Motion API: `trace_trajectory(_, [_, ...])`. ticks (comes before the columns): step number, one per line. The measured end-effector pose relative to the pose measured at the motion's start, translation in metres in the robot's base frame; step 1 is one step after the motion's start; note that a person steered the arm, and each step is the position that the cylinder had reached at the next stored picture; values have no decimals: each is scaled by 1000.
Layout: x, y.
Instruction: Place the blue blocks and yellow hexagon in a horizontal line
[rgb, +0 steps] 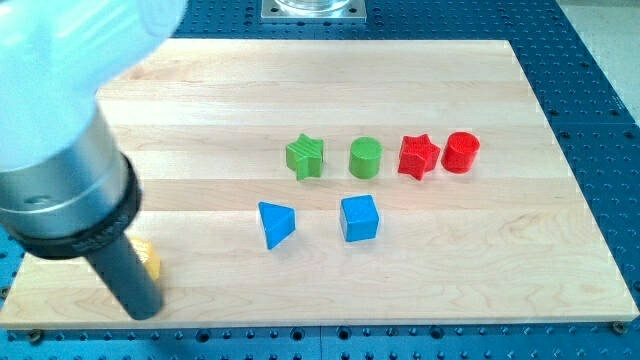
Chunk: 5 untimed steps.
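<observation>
Blue triangle (276, 224) and blue cube (359, 218) sit side by side mid-frame; yellow block (148, 260), lower left, half hidden beside the tip (146, 310).

The surface (480, 260) is pale wood with visible grain running in boards, smooth and lightly satin. Around it lies a blue perforated metal bench (600, 90), matt. The blocks look like moulded plastic with a low sheen: green star (305, 157), green cylinder (366, 157), red star (418, 156), red cylinder (461, 152), blue triangle (276, 223), blue cube (359, 217). At the lower left of the frame, the rod (128, 275) is matt black below a brushed metal collar (60, 190). The yellow block (150, 260) beside it is mostly hidden; probably plastic.
</observation>
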<state>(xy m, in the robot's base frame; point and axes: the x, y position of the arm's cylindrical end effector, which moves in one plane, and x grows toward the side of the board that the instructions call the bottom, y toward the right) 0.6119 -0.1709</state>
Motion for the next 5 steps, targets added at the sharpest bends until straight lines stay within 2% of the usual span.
trace_trajectory(2, [1,51])
trace_trajectory(3, [6,25])
trace_trajectory(4, [-8,-17])
trace_trajectory(5, [-21,14])
